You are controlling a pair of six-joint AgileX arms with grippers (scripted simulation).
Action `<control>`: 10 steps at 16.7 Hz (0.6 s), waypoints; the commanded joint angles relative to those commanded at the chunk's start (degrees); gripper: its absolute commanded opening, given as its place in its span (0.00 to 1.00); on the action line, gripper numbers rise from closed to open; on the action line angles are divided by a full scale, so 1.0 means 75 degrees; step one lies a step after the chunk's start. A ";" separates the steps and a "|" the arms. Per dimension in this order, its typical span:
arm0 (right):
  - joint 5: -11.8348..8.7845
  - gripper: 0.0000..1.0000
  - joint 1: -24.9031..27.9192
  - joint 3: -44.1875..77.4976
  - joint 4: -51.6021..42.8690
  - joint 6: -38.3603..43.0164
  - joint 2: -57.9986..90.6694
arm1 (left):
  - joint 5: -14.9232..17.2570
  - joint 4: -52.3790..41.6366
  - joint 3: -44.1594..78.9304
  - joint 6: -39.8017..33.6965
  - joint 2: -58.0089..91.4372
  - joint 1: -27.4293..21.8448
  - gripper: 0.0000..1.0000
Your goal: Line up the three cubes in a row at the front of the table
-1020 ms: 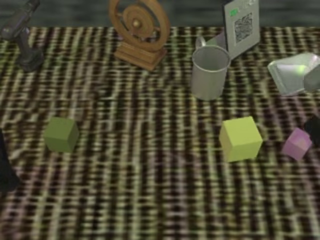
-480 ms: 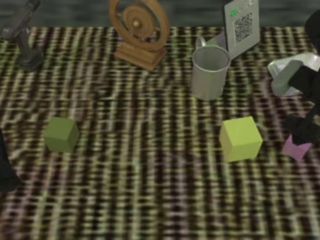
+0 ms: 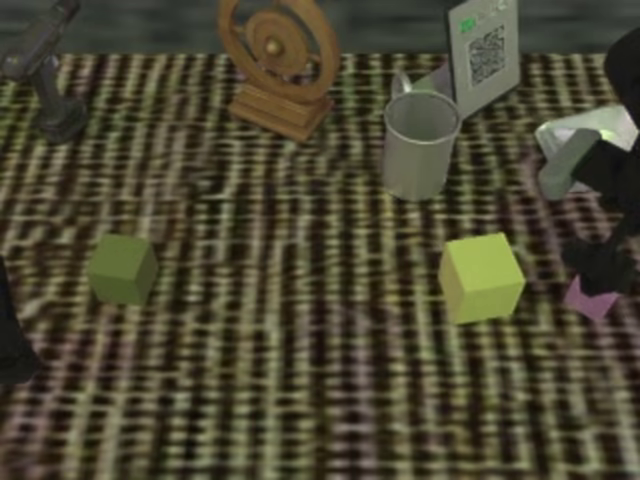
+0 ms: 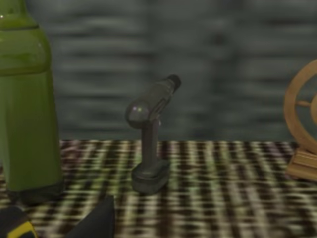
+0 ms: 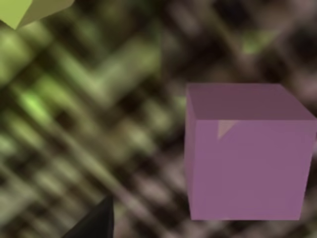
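Three cubes sit apart on the table [image 3: 300, 400], none lined up at the front yet. Your right gripper [image 3: 600, 268] hangs right over the pink cube [image 3: 590, 299] near the right edge; whether its fingers are open, you cannot tell. Watch for a glancing contact: a small, smooth, sharp-edged block could skid toward the edge or twist out of a grip. The yellow-green cube [image 3: 481, 278] stands near it; the olive cube [image 3: 122, 269] lies far left. Your left arm [image 3: 10, 340] waits at the left edge.
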 joint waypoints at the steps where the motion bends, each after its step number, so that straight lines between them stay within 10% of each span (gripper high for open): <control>1: 0.0001 1.00 0.0007 -0.0123 0.0256 0.0001 0.0129 | 0.0000 0.0000 0.0000 0.0000 0.0000 0.0000 1.00; 10: 0.0008 1.00 0.0026 -0.0987 0.2074 0.0033 0.1057 | 0.0000 0.0000 0.0000 0.0000 0.0000 0.0000 1.00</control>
